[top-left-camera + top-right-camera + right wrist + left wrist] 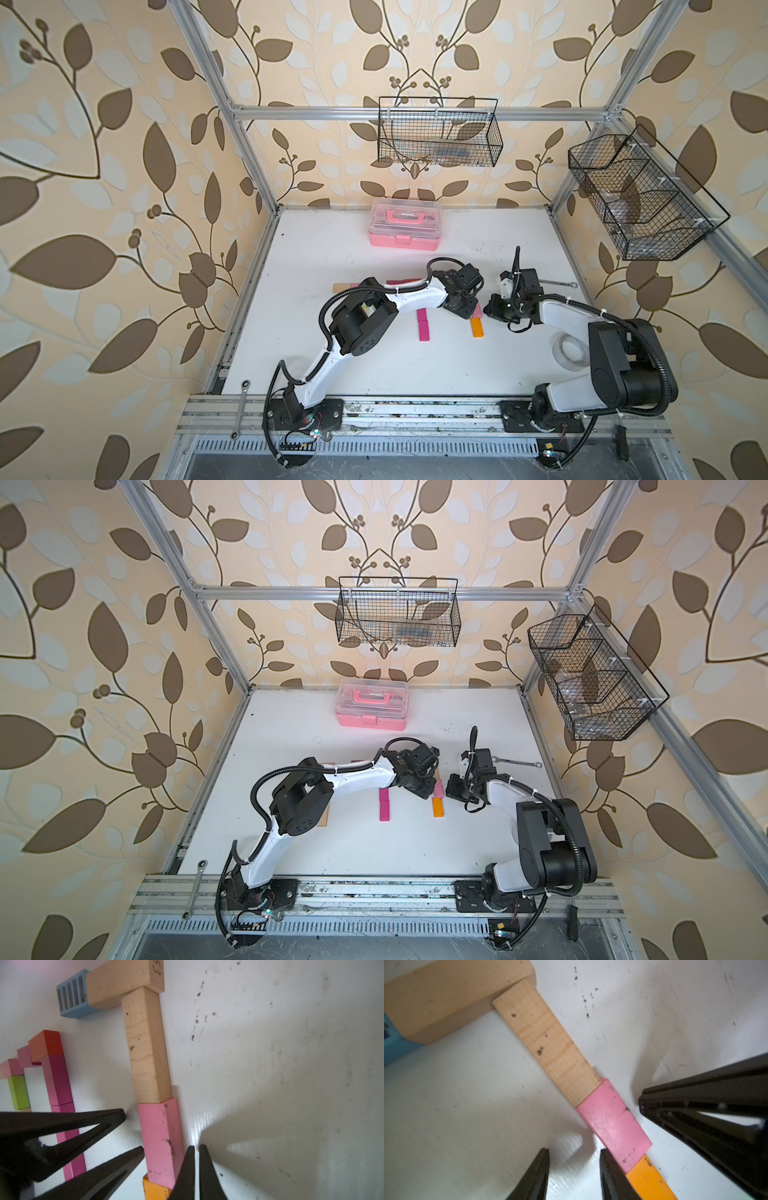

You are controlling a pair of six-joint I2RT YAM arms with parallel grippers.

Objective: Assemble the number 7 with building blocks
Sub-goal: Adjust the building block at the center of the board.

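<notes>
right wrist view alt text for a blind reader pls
Blocks form a seven on the white table: blue-striped block and wood block as bar; second wood block, pink block, orange block as stem. Shut right gripper and open left gripper flank the pink block.

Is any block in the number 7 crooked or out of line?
Yes, slightly. The light pink block seems to sit a little sideways of the plain wood block that it joins, so their shared edge shows a small step instead of one straight line.
</notes>
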